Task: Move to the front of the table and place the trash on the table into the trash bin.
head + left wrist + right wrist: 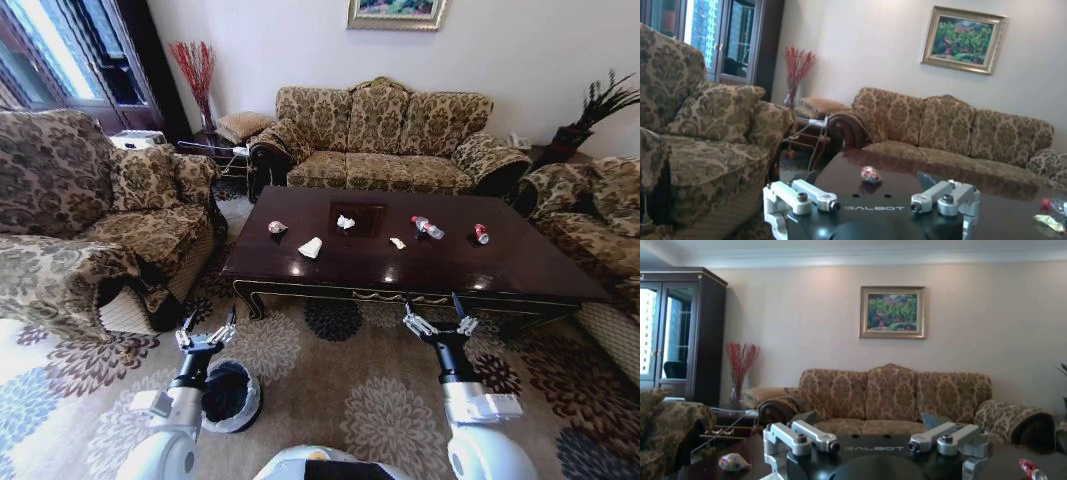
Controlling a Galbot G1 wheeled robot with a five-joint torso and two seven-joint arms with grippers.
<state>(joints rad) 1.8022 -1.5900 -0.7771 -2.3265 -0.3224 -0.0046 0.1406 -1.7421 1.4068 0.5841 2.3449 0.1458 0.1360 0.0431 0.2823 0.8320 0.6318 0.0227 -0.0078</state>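
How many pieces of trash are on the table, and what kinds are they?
Pinkish ball: 1
White paper cone: 1
Crumpled white paper bits: 2
Plastic bottle: 1
Red can: 1
Total: 6, all on the table.

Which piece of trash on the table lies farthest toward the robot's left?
The pinkish-brown ball, at the table's left end; the paper cone and all other pieces lie further right.

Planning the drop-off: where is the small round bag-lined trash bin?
In the head view, the small round bag-lined trash bin sits on the carpet beside the left arm, short of the dark wooden table.
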